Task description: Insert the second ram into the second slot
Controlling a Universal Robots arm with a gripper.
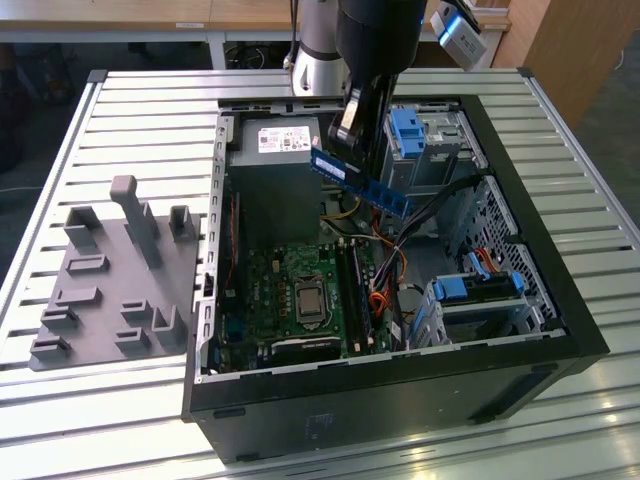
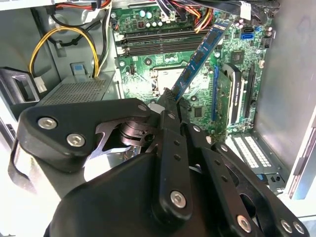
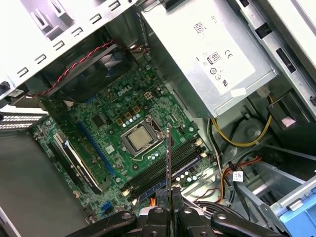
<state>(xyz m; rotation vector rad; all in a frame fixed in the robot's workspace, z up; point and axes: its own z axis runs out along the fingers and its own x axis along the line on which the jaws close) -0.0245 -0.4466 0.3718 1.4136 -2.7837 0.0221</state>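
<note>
Fingers (image 2: 174, 129) of gripper (image 2: 167, 96) pinched on ram (image 2: 201, 53) end | ram: thin, flat dark-blue board, tilted above green motherboard (image 3: 113, 113) | case (image 1: 400, 380): black, open, on ribbed metal table (image 1: 130, 110)

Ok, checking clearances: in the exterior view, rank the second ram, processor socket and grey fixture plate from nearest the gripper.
1. second ram: held in the gripper, above the case.
2. processor socket: below, on the motherboard.
3. grey fixture plate: outside the case, exterior view's left.
</note>
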